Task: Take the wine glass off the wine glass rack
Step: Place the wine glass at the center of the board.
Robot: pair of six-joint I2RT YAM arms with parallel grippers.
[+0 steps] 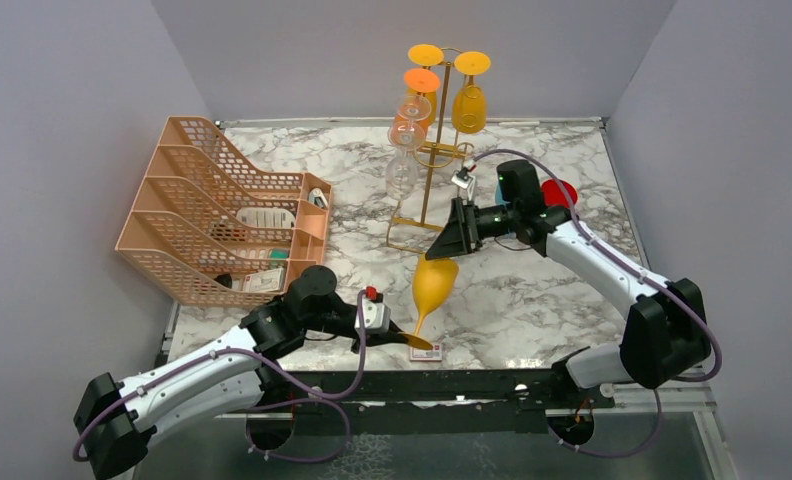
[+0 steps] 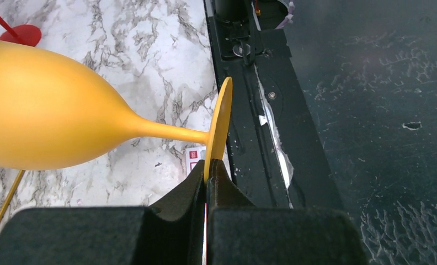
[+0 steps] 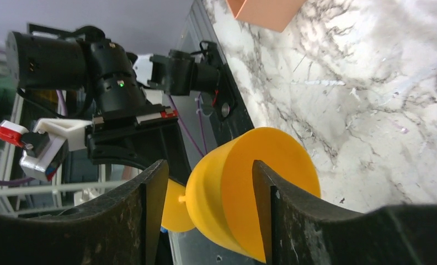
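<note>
Left hand [image 2: 206, 175] pinches the foot of the yellow wine glass [image 1: 434, 282], held tilted over the table [image 1: 542, 300]. Right hand [image 3: 208, 168] stands wide, astride the bowl. Wine glass rack [image 1: 431, 185] stands at twelve o'clock from the glass.

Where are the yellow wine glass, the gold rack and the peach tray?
yellow wine glass [image 1: 434, 283]: top view, on its bowl.
gold rack [image 1: 428, 190]: top view, on its central post.
peach tray [image 1: 212, 190]: top view, on a mesh wall.
</note>
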